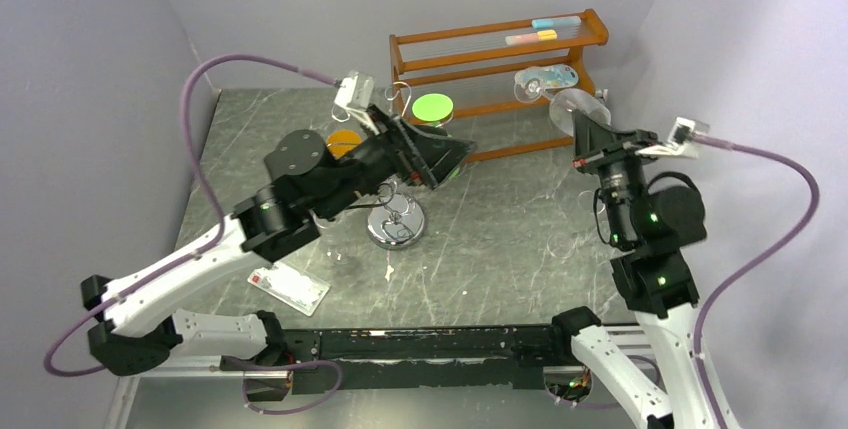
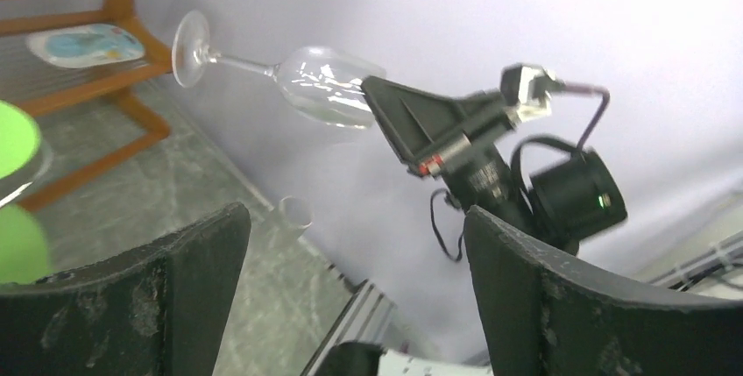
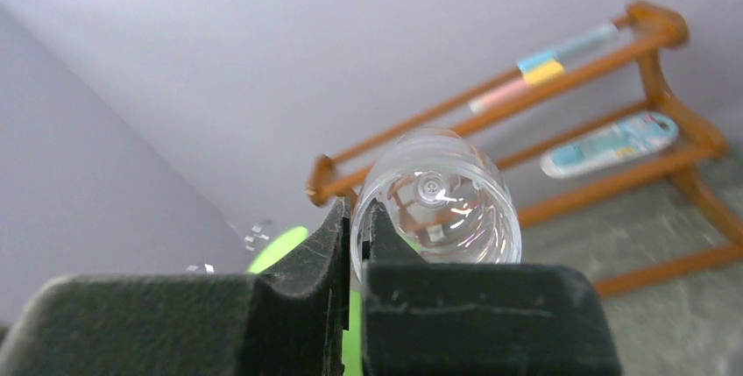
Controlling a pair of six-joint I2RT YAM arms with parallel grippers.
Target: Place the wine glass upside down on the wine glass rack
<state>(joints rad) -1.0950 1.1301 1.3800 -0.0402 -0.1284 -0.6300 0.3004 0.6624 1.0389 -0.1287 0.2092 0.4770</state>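
My right gripper [image 3: 355,236] is pinched together on the rim of the wine glass [image 3: 438,201], holding it sideways in the air, near the right end of the rack [image 1: 395,226] (leaving the foot free for hooking, I judge). My left gripper [image 2: 355,236] hangs spread wide over the rack.

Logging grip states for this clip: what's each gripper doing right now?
Left gripper: open, holding nothing.
Right gripper: shut on the wine glass, pinching the wall of its bowl at the rim.
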